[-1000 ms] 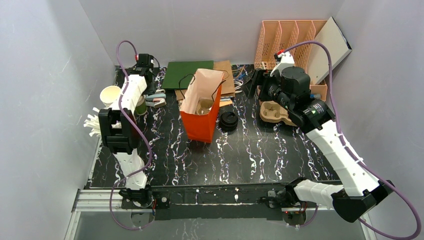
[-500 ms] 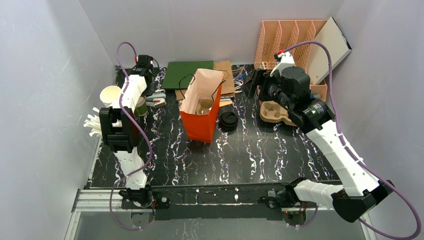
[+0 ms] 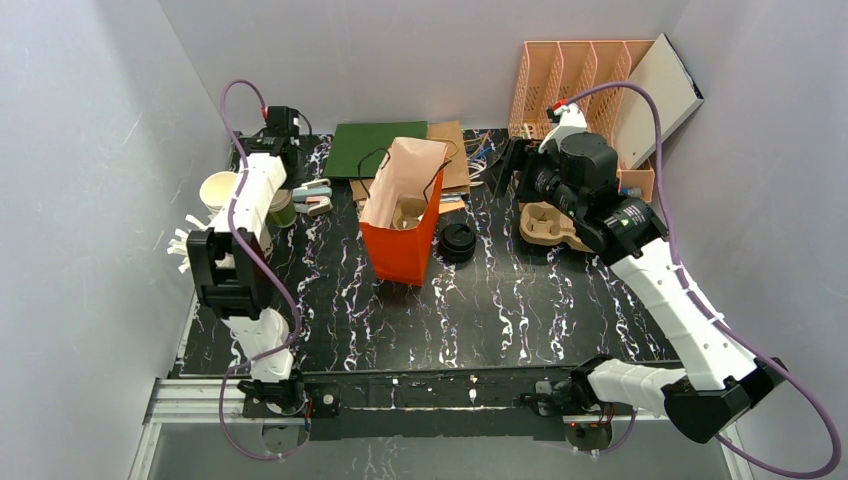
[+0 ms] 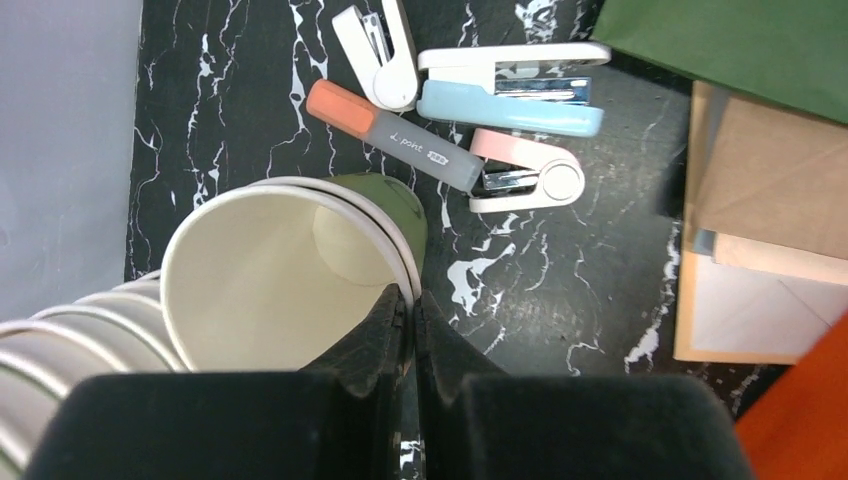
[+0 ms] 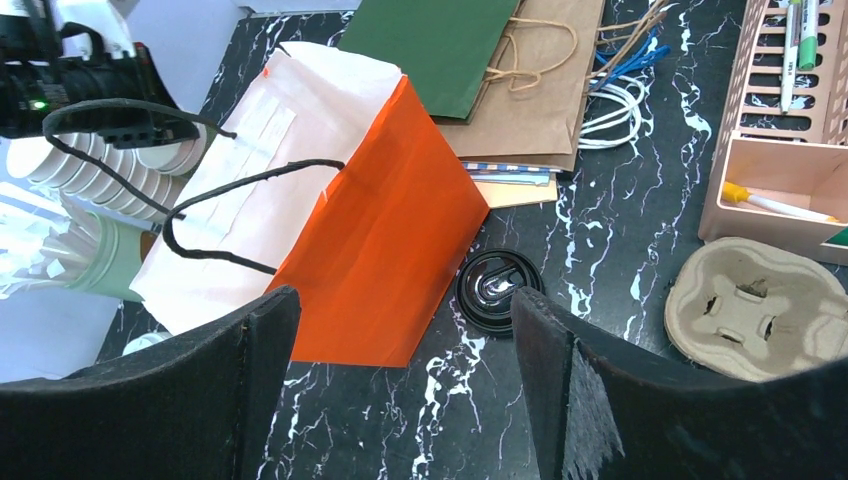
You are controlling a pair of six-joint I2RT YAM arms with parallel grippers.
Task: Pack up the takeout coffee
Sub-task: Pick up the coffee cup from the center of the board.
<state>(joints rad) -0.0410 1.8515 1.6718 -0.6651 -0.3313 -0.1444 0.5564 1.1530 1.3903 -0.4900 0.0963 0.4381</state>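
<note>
A low stack of round black lids lies on the dark marble table just right of the open orange paper bag [image 3: 398, 250]. My right gripper [image 5: 400, 310] hangs open above the bag's right side and the black lids, holding nothing. At the far left my left gripper [image 4: 410, 300] is shut on the rim of a lidless green cup [image 4: 290, 280], cream inside, one finger in and one out. That cup [image 3: 283, 211] sits beside a stack of white paper cups [image 3: 219, 190].
Three staplers [image 4: 512, 88] and an orange-capped highlighter [image 4: 400, 140] lie just beyond the green cup. Flat green and brown bags [image 3: 385, 148] lie at the back. A cardboard cup carrier [image 3: 548, 226] and an orange file rack [image 3: 575, 85] stand at the right.
The left gripper has closed onto the green cup's rim, and the left arm has shifted slightly left. The right arm has not moved.
</note>
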